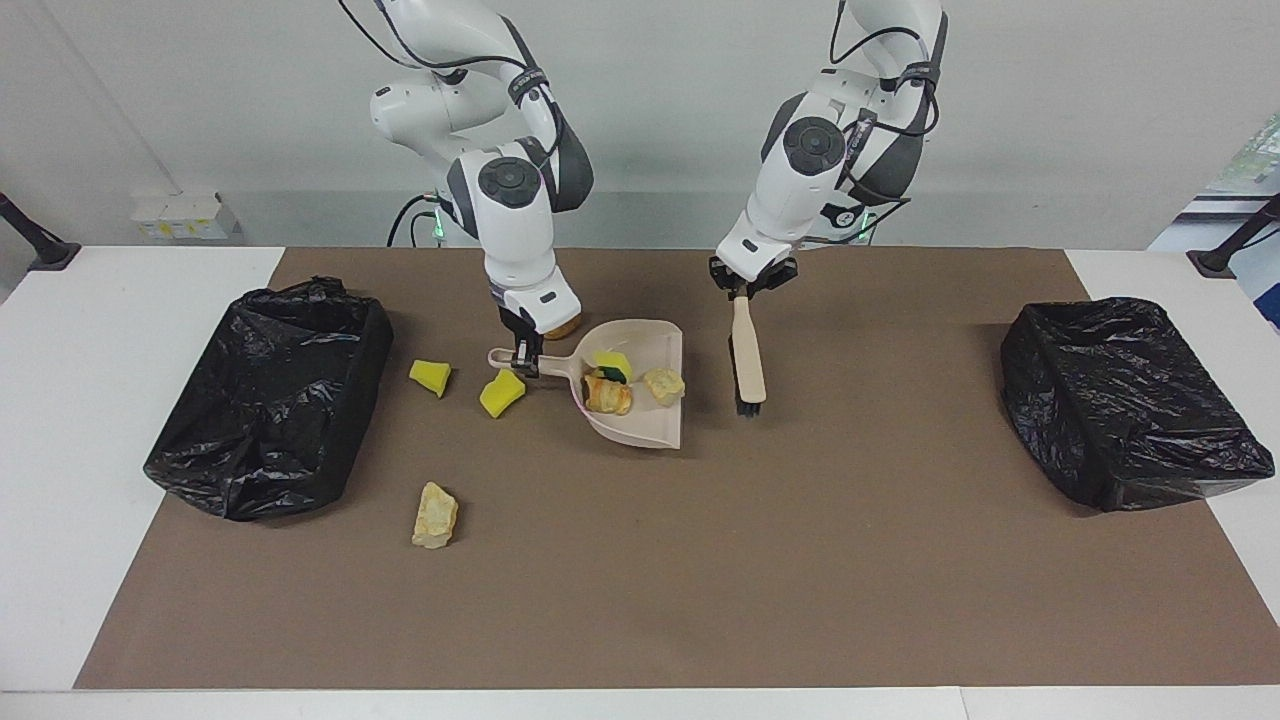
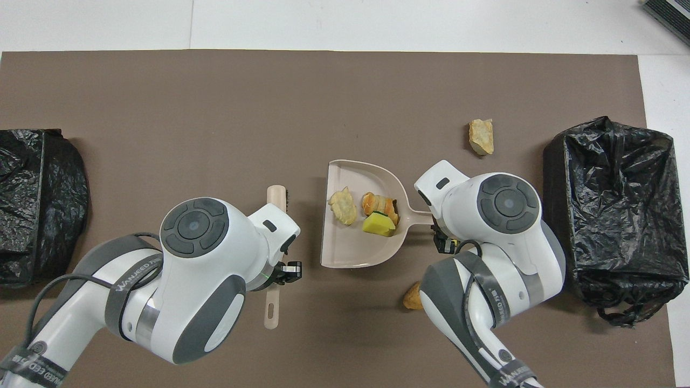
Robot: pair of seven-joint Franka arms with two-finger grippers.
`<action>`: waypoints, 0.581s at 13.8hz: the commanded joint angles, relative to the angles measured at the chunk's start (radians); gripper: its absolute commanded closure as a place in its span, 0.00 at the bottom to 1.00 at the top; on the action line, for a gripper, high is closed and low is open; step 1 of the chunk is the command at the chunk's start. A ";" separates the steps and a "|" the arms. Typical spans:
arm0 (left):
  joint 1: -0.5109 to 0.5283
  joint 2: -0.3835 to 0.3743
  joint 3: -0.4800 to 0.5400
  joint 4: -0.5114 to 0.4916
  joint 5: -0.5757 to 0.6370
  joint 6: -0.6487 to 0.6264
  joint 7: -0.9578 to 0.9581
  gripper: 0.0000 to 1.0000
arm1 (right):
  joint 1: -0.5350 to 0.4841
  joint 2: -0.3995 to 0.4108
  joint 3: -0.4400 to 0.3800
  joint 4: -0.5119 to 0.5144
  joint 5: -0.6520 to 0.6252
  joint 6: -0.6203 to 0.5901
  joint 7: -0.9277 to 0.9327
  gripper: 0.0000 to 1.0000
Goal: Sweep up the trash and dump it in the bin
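My right gripper [image 1: 525, 357] is shut on the handle of the beige dustpan [image 1: 650, 425], which is held above the brown mat [image 1: 700, 560]. Three scraps lie in the pan: a yellow sponge chunk [image 1: 612, 362], a golden-brown bread lump [image 1: 608, 394] and a tan lump [image 1: 664, 384]. My left gripper [image 1: 745, 287] is shut on the handle of the beige brush [image 1: 747, 355], whose black bristles are held above the mat beside the pan's open edge. Two yellow chunks [image 1: 430, 376] [image 1: 502, 393] lie by the pan's handle. A tan lump [image 1: 435, 515] lies farther out. A brown lump [image 1: 566, 328] lies nearer to the robots than the pan.
A black bag-lined bin [image 1: 270, 400] stands at the right arm's end of the table, and a second one [image 1: 1130, 400] at the left arm's end. In the overhead view the right arm hides the two yellow chunks; the pan [image 2: 350, 248] and brush [image 2: 276, 196] show.
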 commanded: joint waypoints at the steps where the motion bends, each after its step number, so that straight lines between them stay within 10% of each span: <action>1: 0.015 -0.007 -0.009 -0.008 0.015 0.002 0.015 1.00 | -0.035 -0.010 0.007 -0.016 0.064 0.063 -0.057 1.00; 8: -0.028 -0.049 -0.020 -0.069 0.015 -0.007 -0.009 1.00 | -0.136 -0.029 0.002 0.086 0.084 -0.128 -0.187 1.00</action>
